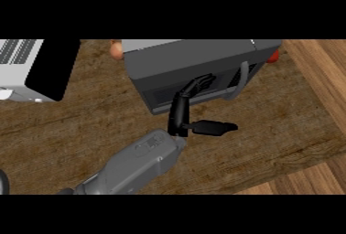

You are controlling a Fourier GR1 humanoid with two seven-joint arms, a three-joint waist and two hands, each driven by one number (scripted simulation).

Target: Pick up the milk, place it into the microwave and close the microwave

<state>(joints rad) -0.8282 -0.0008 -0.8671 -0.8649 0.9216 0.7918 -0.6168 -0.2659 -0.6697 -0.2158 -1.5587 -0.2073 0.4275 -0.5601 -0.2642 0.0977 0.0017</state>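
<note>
the grey forearm (138, 164) comes up from below, its left hand (184, 107) stretched out, fingers straight against the microwave door (196, 89), thumb out sideways, holding nothing. the milk isn't visible, likely inside the microwave (192, 57) on the desk (81, 128). looks like the closing step; next, push the door fully flush.

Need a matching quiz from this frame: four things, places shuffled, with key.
1. dark grey box microwave
2. white appliance with black panel
3. small red object
4. black left hand

A. view's upper left
B. peeking out behind the microwave's right corner
C. top middle of the wooden counter
D. fingers against the microwave's front

Pairs: 1-C, 2-A, 3-B, 4-D
</note>
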